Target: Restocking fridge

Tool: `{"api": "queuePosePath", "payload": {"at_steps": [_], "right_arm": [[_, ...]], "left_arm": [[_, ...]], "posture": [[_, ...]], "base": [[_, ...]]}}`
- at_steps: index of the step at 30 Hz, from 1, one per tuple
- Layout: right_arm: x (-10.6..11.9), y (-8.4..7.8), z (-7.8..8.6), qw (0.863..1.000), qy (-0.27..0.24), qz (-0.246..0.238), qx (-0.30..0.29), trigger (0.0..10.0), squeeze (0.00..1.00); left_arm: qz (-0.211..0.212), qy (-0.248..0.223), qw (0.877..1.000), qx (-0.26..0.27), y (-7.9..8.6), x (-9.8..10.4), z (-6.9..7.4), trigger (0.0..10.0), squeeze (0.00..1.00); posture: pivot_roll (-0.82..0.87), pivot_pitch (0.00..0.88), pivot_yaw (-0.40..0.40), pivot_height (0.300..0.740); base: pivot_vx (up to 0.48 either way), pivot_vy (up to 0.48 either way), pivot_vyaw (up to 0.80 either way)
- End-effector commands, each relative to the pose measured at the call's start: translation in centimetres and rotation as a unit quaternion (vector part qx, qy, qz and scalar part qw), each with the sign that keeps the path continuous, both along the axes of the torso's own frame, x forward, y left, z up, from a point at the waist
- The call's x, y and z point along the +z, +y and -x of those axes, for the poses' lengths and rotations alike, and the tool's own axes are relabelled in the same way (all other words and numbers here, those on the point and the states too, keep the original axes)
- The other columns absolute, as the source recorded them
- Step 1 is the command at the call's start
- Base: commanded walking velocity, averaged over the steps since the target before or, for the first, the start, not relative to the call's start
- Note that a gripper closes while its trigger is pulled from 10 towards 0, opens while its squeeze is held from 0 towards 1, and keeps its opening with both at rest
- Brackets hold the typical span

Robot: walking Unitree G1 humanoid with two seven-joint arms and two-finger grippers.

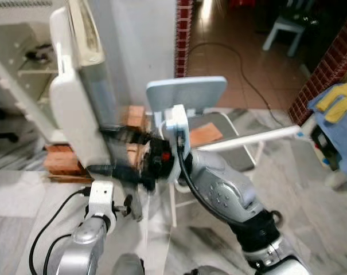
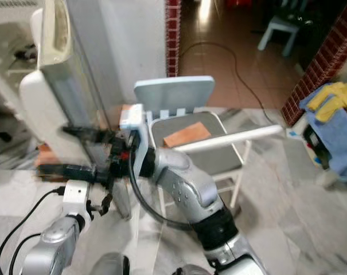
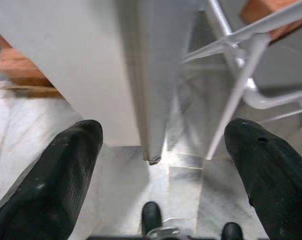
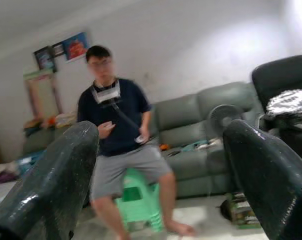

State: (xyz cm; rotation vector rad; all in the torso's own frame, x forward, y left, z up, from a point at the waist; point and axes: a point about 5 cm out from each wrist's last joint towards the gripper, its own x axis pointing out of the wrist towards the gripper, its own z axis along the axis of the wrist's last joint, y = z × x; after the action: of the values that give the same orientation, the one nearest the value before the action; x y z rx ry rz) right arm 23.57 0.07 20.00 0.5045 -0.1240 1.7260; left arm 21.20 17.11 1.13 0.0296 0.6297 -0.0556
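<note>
White fridge door [image 1: 75, 109] ajar; right end effector [image 1: 119, 152] spread beside it

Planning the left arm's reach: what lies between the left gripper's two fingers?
In the left wrist view, the fridge door's lower edge stands between the open fingers of the left gripper, untouched, grey marble floor beneath.

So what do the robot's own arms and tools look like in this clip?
Both arms are silver metal with rounded, dimpled joint housings and black collar sections. The right arm carries a pale blue-white wrist block with a black cable looping off it and a small red spot. The left arm has a white wrist block and two black cables. Each tool has two long glossy black fingers.
</note>
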Motion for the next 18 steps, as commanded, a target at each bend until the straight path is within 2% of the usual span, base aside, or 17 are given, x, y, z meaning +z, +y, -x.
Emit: {"api": "queuePosePath", "payload": {"at_steps": [1,2,6,7,8,10,11,12,14,15,18], "right_arm": [[-0.9,-1.5,-0.7,1.0,0.009,0.012,-0.023,10.0,0.0],[-0.9,-1.5,-0.7,1.0,0.009,0.012,-0.023,10.0,0.0],[-3.0,-2.8,-1.6,0.994,0.02,0.064,-0.09,10.0,0.0],[-4.6,-3.5,-2.1,0.984,0.019,0.105,-0.144,10.0,0.0],[-4.6,-3.5,-2.1,0.984,0.019,0.105,-0.144,10.0,0.0],[-6.5,-4.7,-1.9,0.968,0.017,0.17,-0.182,10.0,0.0],[-7.0,-4.9,-1.9,0.963,0.01,0.185,-0.195,10.0,0.0],[-8.2,-5.4,-2.0,0.95,0.002,0.212,-0.23,10.0,0.0],[-8.8,-5.8,-1.8,0.944,0.015,0.218,-0.246,10.0,0.0],[-8.8,-5.8,-1.8,0.944,0.015,0.218,-0.246,10.0,0.0],[-8.9,-5.8,-1.6,0.941,0.014,0.219,-0.256,10.0,0.0]], "left_arm": [[-0.004,0.01,1.0,-0.004,0.1,-0.3,0.2,10.0,0.0],[-0.004,0.01,1.0,-0.004,0.1,-0.3,0.2,10.0,0.0],[-0.004,0.007,1.0,-0.006,0.1,-0.2,0.1,10.0,0.0],[-0.004,-0.005,1.0,-0.01,0.0,0.0,-0.1,10.0,0.0],[-0.004,-0.005,1.0,-0.01,0.0,0.0,-0.1,10.0,0.0],[-0.018,-0.04,0.999,-0.01,0.2,0.8,-0.8,10.0,0.0],[-0.028,-0.048,0.998,-0.012,0.3,0.9,-1.0,10.0,0.0],[-0.053,-0.065,0.996,-0.001,1.0,1.3,-1.6,10.0,0.0],[-0.069,-0.066,0.995,0.032,2.1,1.2,-2.6,10.0,0.0],[-0.069,-0.066,0.995,0.032,2.1,1.2,-2.6,10.0,0.0],[-0.092,-0.071,0.991,0.063,3.8,1.4,-4.5,10.0,0.0]], "posture": [[0.17,0.021,-0.031,0.74],[0.17,0.021,-0.031,0.74],[0.16,0.018,-0.03,0.74],[0.16,0.02,-0.029,0.74],[0.16,0.02,-0.029,0.74],[0.16,0.02,-0.03,0.74],[0.16,0.021,-0.029,0.74],[0.16,0.022,-0.03,0.74],[0.16,0.022,-0.031,0.74],[0.16,0.022,-0.031,0.74],[0.15,0.019,-0.034,0.74]], "base": [[0.0,0.0,0.0],[0.0,0.0,0.0],[0.0,0.0,0.0],[0.0,0.0,0.0],[0.0,0.0,0.0],[0.0,0.0,0.0],[0.0,0.0,0.0],[0.0,0.0,0.0],[0.0,0.0,0.0],[0.0,0.0,0.0],[0.0,0.0,0.0]]}}
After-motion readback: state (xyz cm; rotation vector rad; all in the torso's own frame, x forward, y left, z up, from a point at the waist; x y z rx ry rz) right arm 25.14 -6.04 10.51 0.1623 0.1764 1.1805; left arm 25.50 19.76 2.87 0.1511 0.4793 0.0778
